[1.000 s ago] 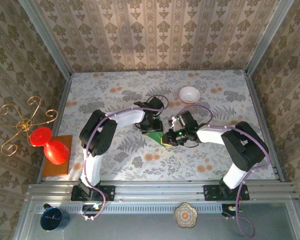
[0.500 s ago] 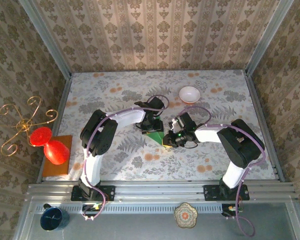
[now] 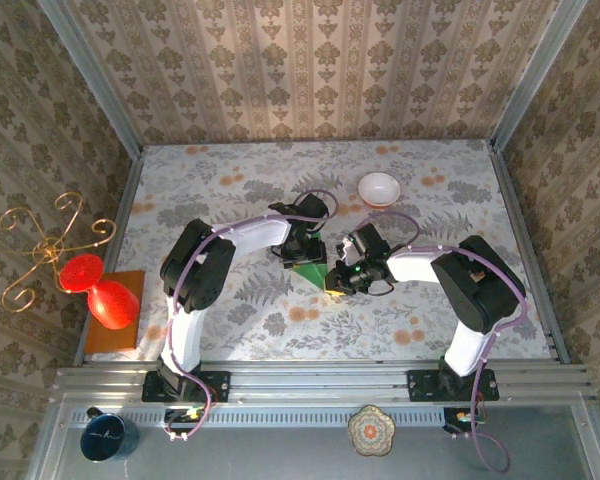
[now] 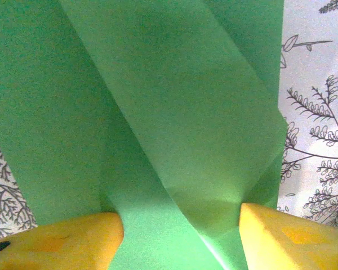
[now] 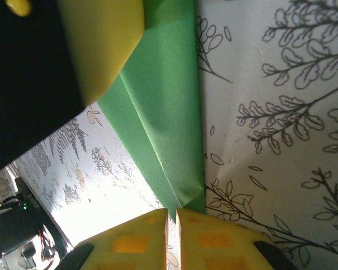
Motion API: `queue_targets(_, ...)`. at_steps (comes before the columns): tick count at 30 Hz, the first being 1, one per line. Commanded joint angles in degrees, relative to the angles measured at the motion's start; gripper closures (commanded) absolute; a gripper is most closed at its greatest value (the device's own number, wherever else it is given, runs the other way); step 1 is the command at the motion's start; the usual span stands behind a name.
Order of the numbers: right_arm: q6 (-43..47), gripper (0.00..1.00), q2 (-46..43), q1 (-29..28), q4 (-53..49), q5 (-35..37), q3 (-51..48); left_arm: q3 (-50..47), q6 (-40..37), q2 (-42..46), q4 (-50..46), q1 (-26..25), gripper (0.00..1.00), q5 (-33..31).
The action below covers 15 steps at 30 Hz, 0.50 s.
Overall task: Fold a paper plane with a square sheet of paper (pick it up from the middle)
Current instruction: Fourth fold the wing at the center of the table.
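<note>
Currently: thin bright-green square sheet of paper (image 4: 186, 129), creased, folding unfinished; my left tool (image 4: 180, 225) released astride it, right tool (image 5: 172, 219) clenched beside its corner.

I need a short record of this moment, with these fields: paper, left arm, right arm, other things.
paper: green sheet of paper, partly folded with overlapping flaps, lying on the table
left arm: left tool open, the paper seen between its fingers
right arm: right tool shut, at a folded corner of the paper; whether it pinches the paper is unclear
other things: white bowl, farther back, apart from the paper
</note>
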<state>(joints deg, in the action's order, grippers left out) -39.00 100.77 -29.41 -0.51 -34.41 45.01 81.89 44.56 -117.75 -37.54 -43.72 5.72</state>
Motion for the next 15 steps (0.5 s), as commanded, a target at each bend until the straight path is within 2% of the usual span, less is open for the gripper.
queue_targets(1, 0.6, 0.84, -1.5, 0.0, -1.6, 1.3, 0.6, -5.5, 0.5, -7.6, -7.0, 1.2, 0.37, -2.3)
queue_targets(6, 0.1, 0.84, -5.2, 0.1, 0.8, 1.6, -0.1, -5.8, 0.6, -7.5, -6.8, 1.4, 0.39, -2.1)
queue_targets(15, 0.8, 0.87, -1.4, 0.1, -0.1, 2.4, 1.8, -5.6, 0.4, -7.5, -6.7, 1.4, 0.39, -1.7)
